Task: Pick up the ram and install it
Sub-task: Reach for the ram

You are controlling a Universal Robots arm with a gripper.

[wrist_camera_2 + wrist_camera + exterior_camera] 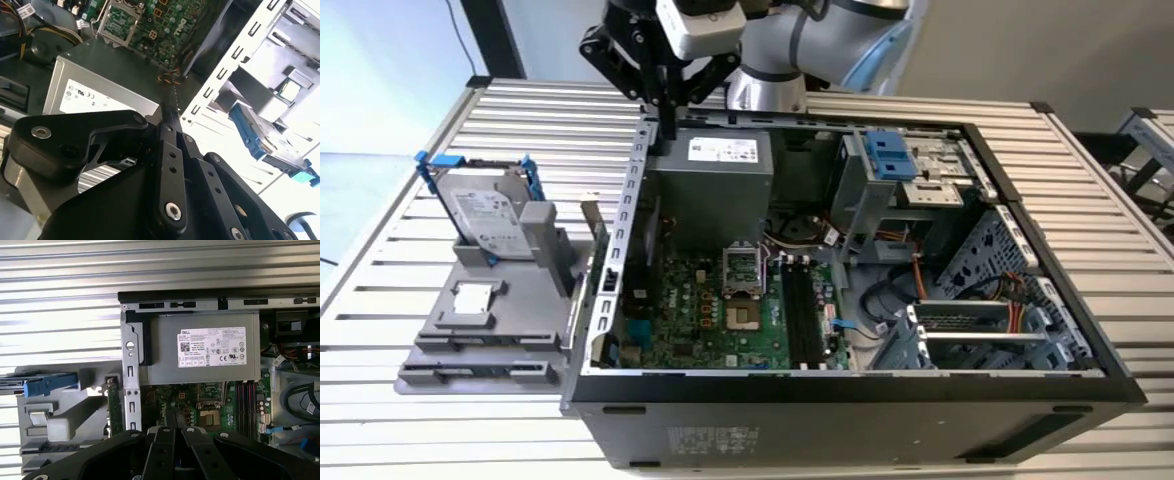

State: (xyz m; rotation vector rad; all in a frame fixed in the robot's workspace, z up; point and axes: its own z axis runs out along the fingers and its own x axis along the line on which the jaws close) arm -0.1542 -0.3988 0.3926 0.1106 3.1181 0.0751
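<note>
The black two-fingered pincer [666, 122] hangs with its fingers pressed together and nothing between them, over the rear rim of the open black computer case [854, 385], above the grey metal power supply box [707, 190]. The ram [592, 240], a thin dark circuit-board stick, stands on edge in the grey plastic holder [480, 350] just beside the case wall. The risk, as I judge it: joined fingers cannot straddle so thin a stick, and a descent close to the wall could clip the rim or topple the ram. White printed labels sit on the power supply and on the silver, blue-framed hard drive [487, 215].
</note>
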